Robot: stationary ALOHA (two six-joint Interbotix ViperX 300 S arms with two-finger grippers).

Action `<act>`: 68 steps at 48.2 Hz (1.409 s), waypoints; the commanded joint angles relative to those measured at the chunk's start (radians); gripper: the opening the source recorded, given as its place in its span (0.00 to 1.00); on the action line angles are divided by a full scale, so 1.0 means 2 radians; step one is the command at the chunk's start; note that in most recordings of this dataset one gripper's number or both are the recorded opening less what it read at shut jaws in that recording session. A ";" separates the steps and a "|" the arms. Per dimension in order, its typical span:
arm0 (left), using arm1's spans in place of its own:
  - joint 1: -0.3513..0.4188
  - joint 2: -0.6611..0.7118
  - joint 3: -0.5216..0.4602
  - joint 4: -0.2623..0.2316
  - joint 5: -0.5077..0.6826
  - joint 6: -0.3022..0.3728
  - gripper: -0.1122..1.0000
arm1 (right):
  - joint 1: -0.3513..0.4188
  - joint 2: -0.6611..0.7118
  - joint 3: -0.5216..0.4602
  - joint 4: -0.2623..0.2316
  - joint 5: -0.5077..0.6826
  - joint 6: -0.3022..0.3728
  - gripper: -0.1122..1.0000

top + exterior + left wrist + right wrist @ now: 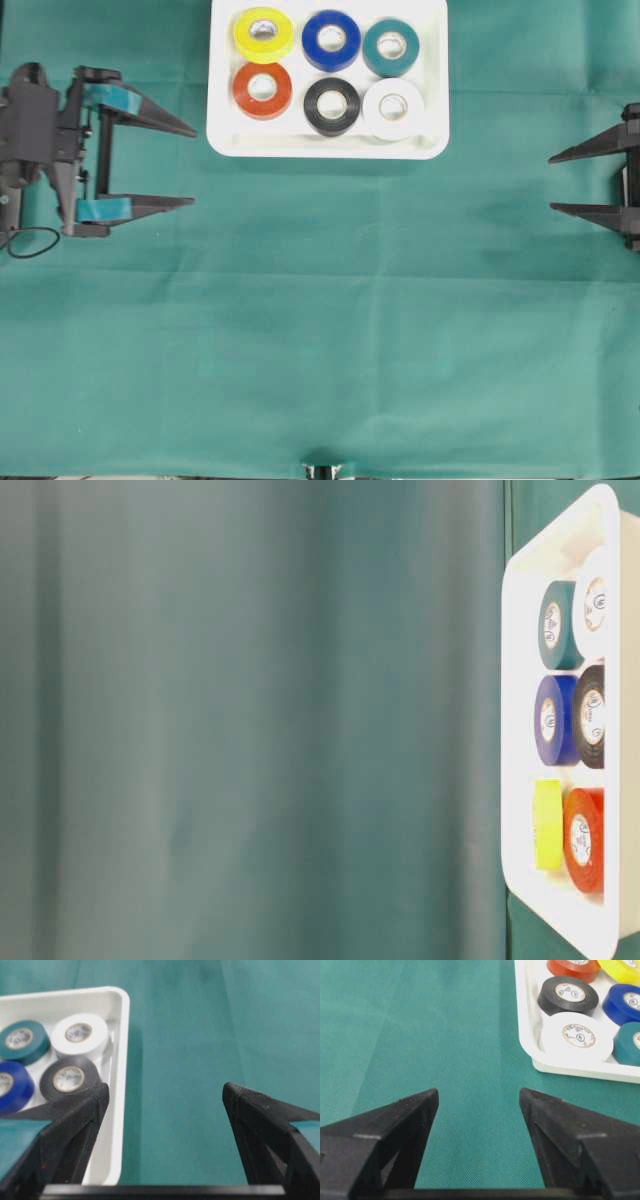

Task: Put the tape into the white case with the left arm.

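the white case sits at the far middle of the green cloth and holds six tape rolls in two rows: yellow, blue and teal on the far row, red, black and white on the near row. no roll is seen loose on the cloth in any view.

the left gripper hangs at the left edge, jaws spread wide and holding nothing, tips pointing toward the middle and the far one close beside the case. the right gripper rests at the right edge, likewise wide and empty.

judgement: every visible roll is already in the case, so the placing looks done. the sound course for the left arm is to keep its jaws wide, stay off the case rim, and clear away level so no roll is knocked.
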 commanded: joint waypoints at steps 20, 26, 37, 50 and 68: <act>-0.002 -0.058 0.039 -0.001 -0.003 -0.002 0.96 | -0.005 0.003 -0.005 -0.002 -0.005 0.001 0.98; -0.002 -0.073 0.052 -0.001 -0.003 -0.002 0.96 | -0.005 0.003 -0.004 -0.001 -0.005 0.001 0.98; -0.003 -0.100 0.073 -0.002 -0.002 -0.003 0.96 | -0.005 0.003 -0.004 -0.002 -0.005 0.001 0.98; -0.004 -0.122 0.088 -0.001 -0.001 -0.003 0.96 | -0.005 0.003 -0.004 -0.002 -0.005 0.001 0.98; -0.007 -0.126 0.094 -0.001 0.001 -0.003 0.96 | -0.005 0.003 -0.004 -0.002 -0.005 0.001 0.98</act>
